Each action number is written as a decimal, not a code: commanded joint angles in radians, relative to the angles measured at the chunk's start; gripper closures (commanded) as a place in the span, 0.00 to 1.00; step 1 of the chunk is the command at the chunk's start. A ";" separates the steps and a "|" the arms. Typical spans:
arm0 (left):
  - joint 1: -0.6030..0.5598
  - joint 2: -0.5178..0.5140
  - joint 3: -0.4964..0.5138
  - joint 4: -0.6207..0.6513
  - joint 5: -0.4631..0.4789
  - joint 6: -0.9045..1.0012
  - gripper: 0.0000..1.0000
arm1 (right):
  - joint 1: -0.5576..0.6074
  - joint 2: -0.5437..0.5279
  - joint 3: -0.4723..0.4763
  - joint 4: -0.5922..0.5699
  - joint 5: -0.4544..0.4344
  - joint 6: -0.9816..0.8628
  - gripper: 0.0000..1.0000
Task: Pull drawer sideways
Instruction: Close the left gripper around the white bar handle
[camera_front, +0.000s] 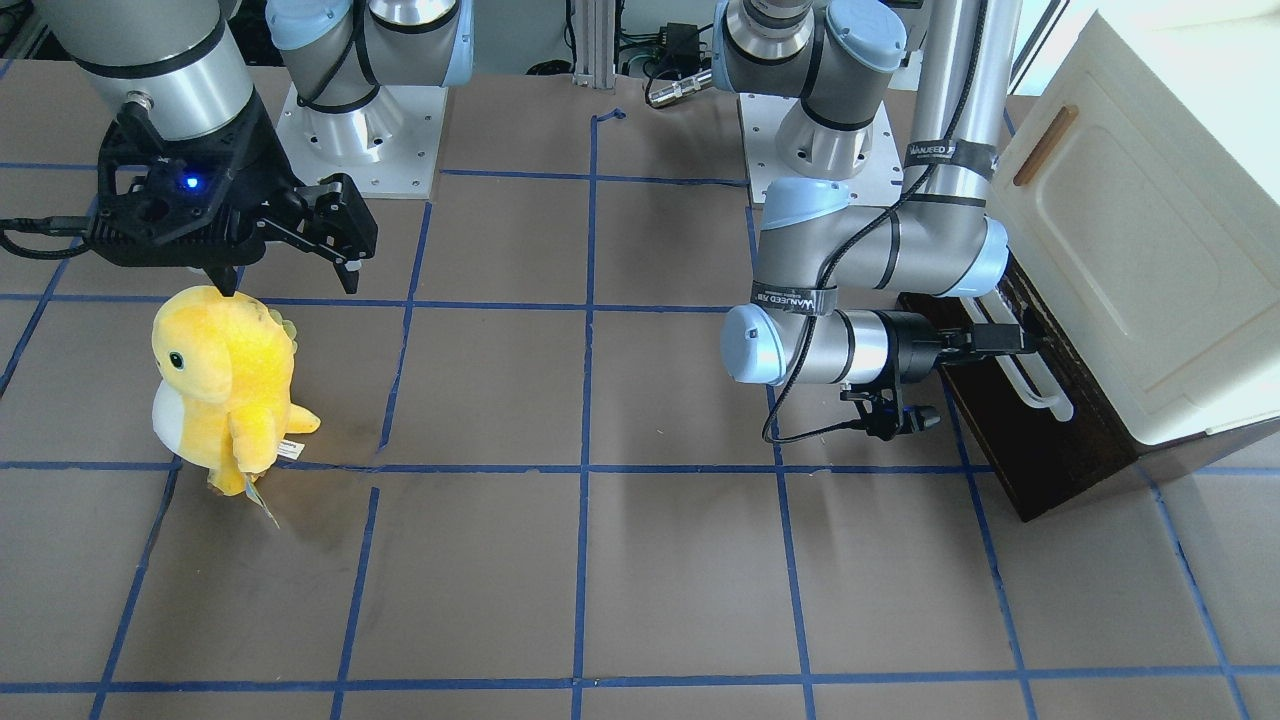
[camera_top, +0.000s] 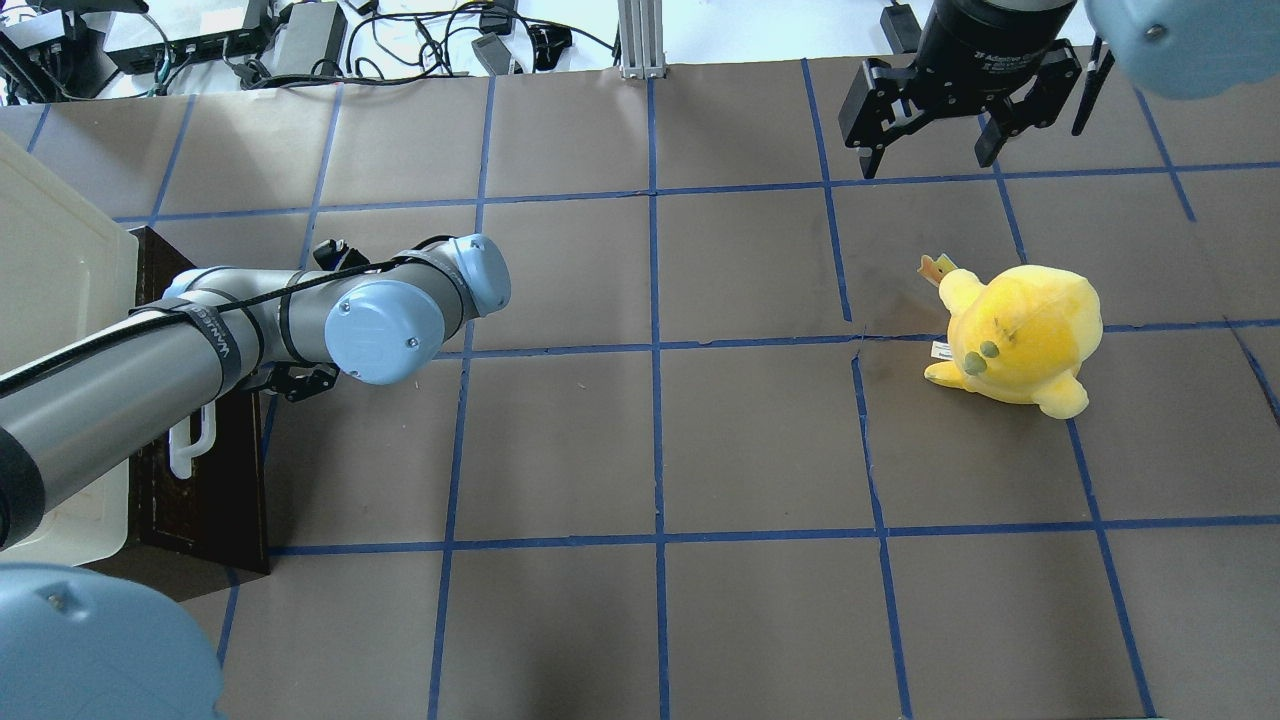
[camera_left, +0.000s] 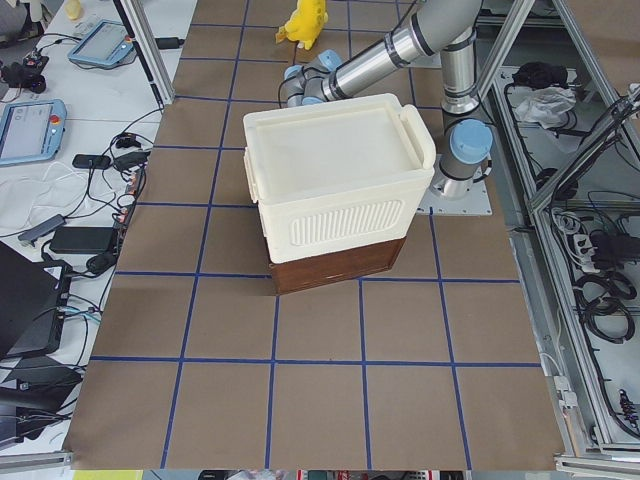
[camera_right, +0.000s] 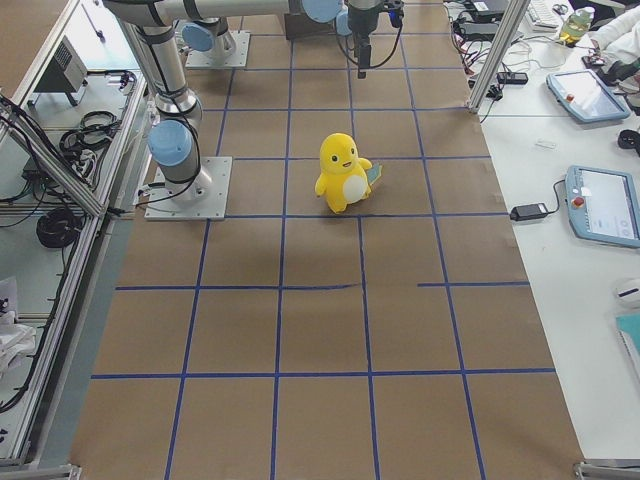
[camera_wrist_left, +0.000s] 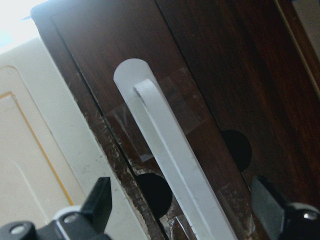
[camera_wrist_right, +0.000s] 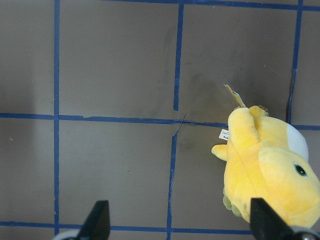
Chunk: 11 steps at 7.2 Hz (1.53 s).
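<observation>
Our left hand (camera_wrist_left: 182, 200) is wide open and empty, fingers (camera_wrist_left: 100, 197) flanking the handle (camera_wrist_left: 165, 140) of the drawer (camera_wrist_left: 210, 75) at our surface's (camera_top: 700, 430) left edge

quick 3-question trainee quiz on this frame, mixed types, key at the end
1. Fill in: the drawer has a dark ____ wooden front.
2. True or false: the left gripper is shut on the white bar handle.
3. The yellow plush toy stands nearest to: A the drawer, B the right gripper, C the left gripper.

Key: 1 brown. 2 false, its fingers sit apart on either side of the handle. 3 B.
</observation>
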 joint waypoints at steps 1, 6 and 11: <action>0.010 -0.010 -0.002 0.000 0.004 -0.020 0.17 | 0.000 0.000 0.000 0.000 0.001 0.001 0.00; 0.016 -0.020 -0.016 -0.009 0.004 -0.109 0.58 | 0.000 0.000 0.000 0.000 -0.001 0.001 0.00; 0.005 -0.011 -0.007 -0.046 0.003 -0.135 0.73 | 0.000 0.000 0.000 0.000 0.001 0.001 0.00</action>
